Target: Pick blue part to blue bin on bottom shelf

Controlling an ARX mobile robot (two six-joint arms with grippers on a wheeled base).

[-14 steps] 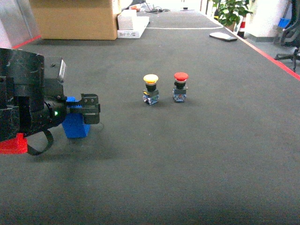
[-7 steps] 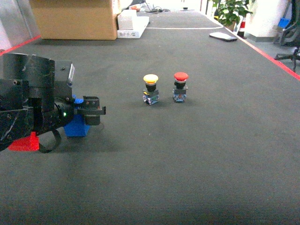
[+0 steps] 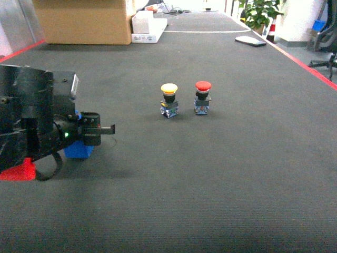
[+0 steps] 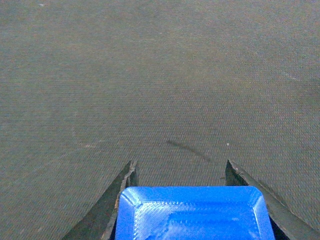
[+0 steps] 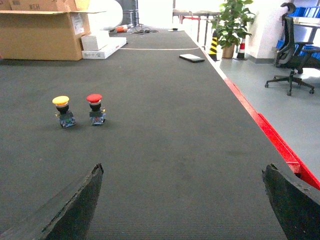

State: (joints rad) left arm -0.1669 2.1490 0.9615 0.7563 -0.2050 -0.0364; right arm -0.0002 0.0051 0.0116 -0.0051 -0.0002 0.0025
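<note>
The blue part (image 4: pixel 195 215) lies at the bottom middle of the left wrist view, between the two dark fingers (image 4: pixel 107 212) of the left end effector (image 4: pixel 182 200), which stand close at both of its sides. Whether the fingers press on it, I cannot tell. In the head view the blue part (image 3: pixel 78 149) sits on the dark worktop (image 3: pixel 221 174) at the left middle of the frame, mostly hidden behind the left end effector (image 3: pixel 97 130). A small red piece (image 3: pixel 18 171) lies at the left edge, below the arm. Near the centre stand a yellow-capped push button (image 3: pixel 169 99) and a red-capped push button (image 3: pixel 202 97), side by side and well apart from the blue part. In the right wrist view the right end effector (image 5: pixel 185 200) is spread wide, with nothing between its fingers.
</note>
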